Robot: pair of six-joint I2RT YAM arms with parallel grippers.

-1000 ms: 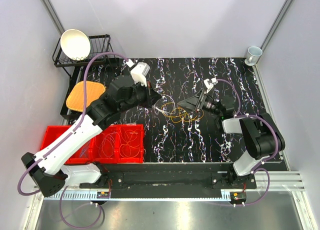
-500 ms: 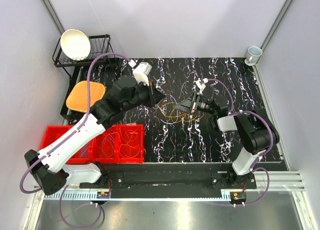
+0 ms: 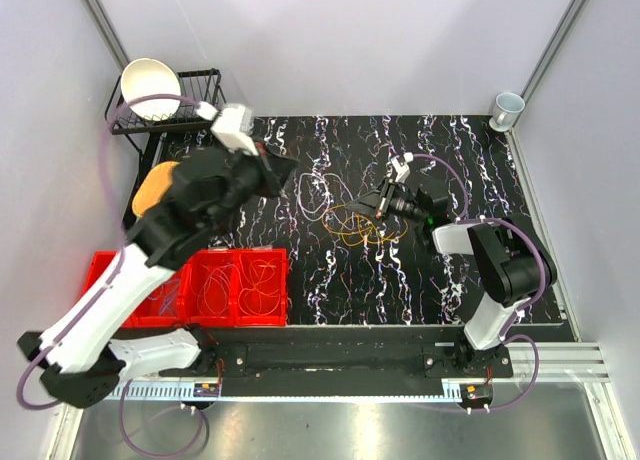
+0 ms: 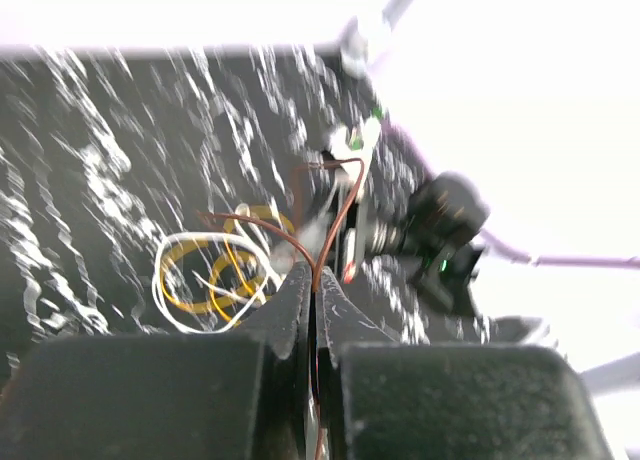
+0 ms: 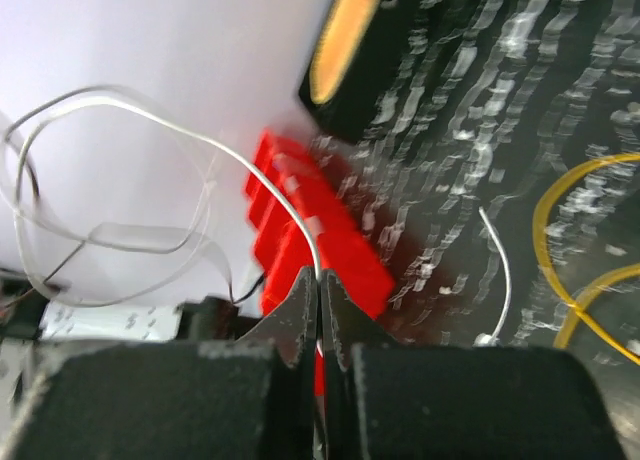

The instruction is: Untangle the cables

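The black mat (image 3: pixel 420 280) with its white squiggles fills the middle of the table, and both my arms reach over it. The left arm (image 3: pixel 150 270) is a long diagonal from the near-left corner; the right arm (image 3: pixel 505 270) is folded up on the right side.

Left of the mat are the red bins (image 3: pixel 262 251), with coiled wires (image 3: pixel 262 280) lying in the compartments. Behind them a black wire rack (image 3: pixel 205 77) carries a white bowl (image 3: pixel 150 88), and an orange pad (image 3: pixel 152 190) shows partly from under my left arm. A pale mug (image 3: pixel 507 108) stands at the far-right corner.

The cables (image 3: pixel 360 225) lie in a tangle near the middle of the mat, mostly yellow and orange loops. A whitish loop (image 3: pixel 318 188) spreads out on their left side.

My right gripper (image 3: pixel 364 204) is at the far edge of that tangle. Its jaws are pressed together on a whitish wire (image 5: pixel 250 175), which arcs up and away from the tips (image 5: pixel 320 280) in loose loops.

My left gripper (image 3: pixel 287 173) is over the far-left part of the mat, apart from the tangle. Its jaws (image 4: pixel 312 280) are pinched on a thin reddish-brown wire (image 4: pixel 342 208) that rises from the tips, above the yellow and white loops (image 4: pixel 215 270) on the mat.
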